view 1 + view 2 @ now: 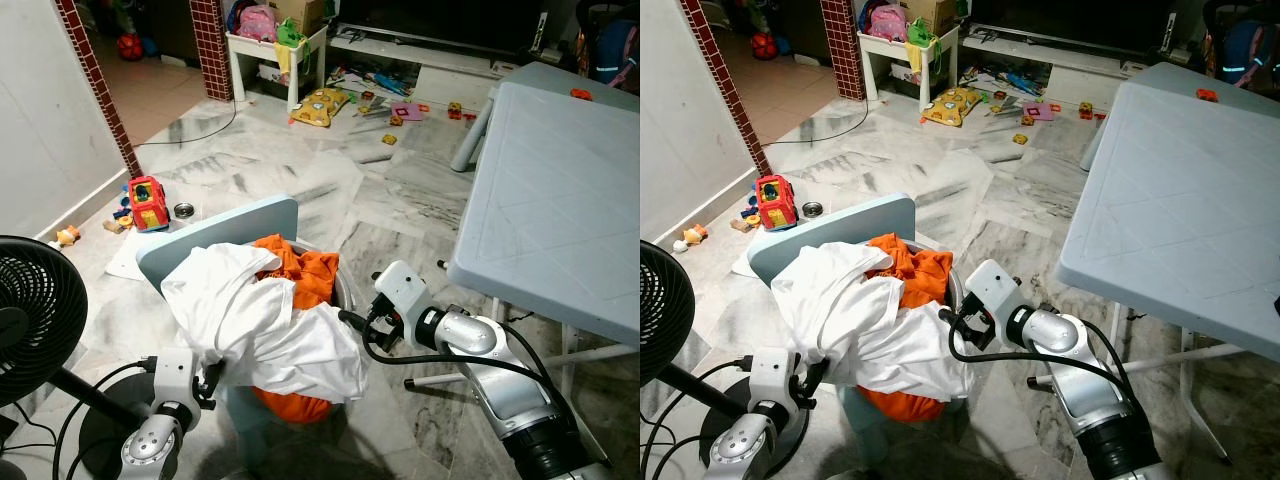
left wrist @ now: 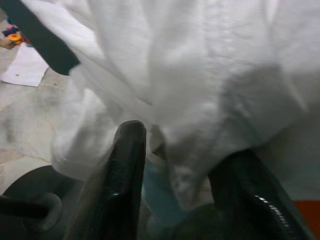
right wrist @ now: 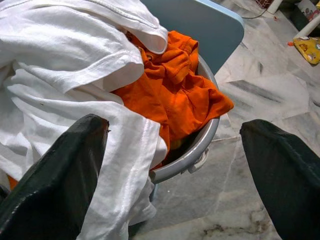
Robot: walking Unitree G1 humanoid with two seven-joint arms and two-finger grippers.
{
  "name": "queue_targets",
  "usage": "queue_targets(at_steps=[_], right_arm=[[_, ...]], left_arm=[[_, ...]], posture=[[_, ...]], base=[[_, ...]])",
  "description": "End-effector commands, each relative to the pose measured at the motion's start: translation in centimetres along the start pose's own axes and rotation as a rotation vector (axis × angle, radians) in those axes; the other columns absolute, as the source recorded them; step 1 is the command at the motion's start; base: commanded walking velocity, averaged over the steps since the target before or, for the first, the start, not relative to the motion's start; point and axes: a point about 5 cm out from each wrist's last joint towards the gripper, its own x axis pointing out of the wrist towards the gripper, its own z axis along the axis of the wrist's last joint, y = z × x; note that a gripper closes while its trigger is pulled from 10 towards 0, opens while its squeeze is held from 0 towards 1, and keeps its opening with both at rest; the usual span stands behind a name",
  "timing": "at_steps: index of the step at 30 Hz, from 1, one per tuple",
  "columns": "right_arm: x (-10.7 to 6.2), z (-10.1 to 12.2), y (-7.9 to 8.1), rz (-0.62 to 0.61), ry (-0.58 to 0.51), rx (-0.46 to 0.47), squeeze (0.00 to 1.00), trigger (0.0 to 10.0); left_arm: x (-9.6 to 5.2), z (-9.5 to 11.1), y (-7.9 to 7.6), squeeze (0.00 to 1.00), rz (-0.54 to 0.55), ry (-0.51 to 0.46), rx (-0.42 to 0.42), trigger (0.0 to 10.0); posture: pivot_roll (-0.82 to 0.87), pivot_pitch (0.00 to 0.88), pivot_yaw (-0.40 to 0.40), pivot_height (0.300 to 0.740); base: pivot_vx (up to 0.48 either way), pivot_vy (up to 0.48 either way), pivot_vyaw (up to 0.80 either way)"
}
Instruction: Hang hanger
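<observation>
A grey basin [image 3: 197, 150] sits on a pale blue chair [image 1: 215, 232] at about 6 o'clock in the head views, heaped with a white shirt [image 1: 255, 320] over an orange garment [image 1: 300, 275]; no hanger can be made out anywhere, so I cannot tell where it is; it may be buried in the laundry or off to one side.

The left gripper [image 2: 182, 172] is low at 7 o'clock, its black fingers [image 2: 125, 170] spread apart with a fold of the white shirt hanging between them, the cloth touching at least one finger but not pinched; the right gripper [image 3: 175, 165] reaches in from 4 o'clock, wide open, hovering just beside the basin rim above the shirt's edge and holding nothing.

The cloth looks light, limp and likely to slide and drape, so a grip on a thick seam or the collar should hold better than a loose fold; a hanger, by contrast, would be stiff and light, best taken at the neck below its hook.

A black fan [image 1: 35, 315] stands at 8 o'clock; a grey table [image 1: 560, 200] lies at 2 o'clock; toys [image 1: 147, 203] litter the marble floor [image 1: 300, 170] beyond.
</observation>
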Motion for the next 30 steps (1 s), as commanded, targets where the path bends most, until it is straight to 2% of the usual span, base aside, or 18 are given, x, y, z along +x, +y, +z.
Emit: queue_targets(at_steps=[1, 5, 10, 16, 22, 30], right_arm=[[-0.1, 0.0, -0.2, -0.006, 0.003, -0.002, 0.00, 10.0], [0.0, 0.0, -0.2, -0.006, 0.004, -0.002, 0.00, 10.0], [0.1, -0.1, -0.2, -0.004, 0.005, -0.001, 0.00, 10.0], [0.2, 0.0, -0.2, -0.001, 0.002, -0.002, 0.00, 10.0], [0.1, -0.1, -0.3, -0.010, 0.005, -0.001, 0.00, 10.0], [0.4, -0.1, -0.1, 0.002, -0.001, 0.001, 0.00, 10.0]], left_arm=[[0.1, -0.1, -0.3, 0.00, -0.024, 0.003, 0.014, 0.0], [-0.1, -0.8, -0.7, 0.00, -0.035, 0.035, 0.049, 0.0], [0.5, -0.1, -0.6, 0.00, -0.042, 0.033, 0.078, 0.0], [1.2, 1.2, -0.8, 0.00, -0.058, -0.007, 0.191, 0.0], [1.5, 1.5, -0.8, 0.00, -0.059, -0.010, 0.212, 0.0], [2.0, 2.4, -1.1, 0.00, -0.063, -0.048, 0.300, 0.0]], posture=[[-0.01, 0.083, -0.036, 0.740], [-0.01, 0.083, -0.035, 0.740], [0.00, 0.085, -0.036, 0.740], [0.00, 0.080, -0.034, 0.740], [0.00, 0.076, -0.027, 0.740], [0.01, 0.061, -0.033, 0.740]], base=[[0.000, 0.000, 0.00], [0.000, 0.000, 0.00], [0.000, 0.000, 0.00], [0.000, 0.000, 0.00], [0.000, 0.000, 0.00], [0.000, 0.000, 0.00]])
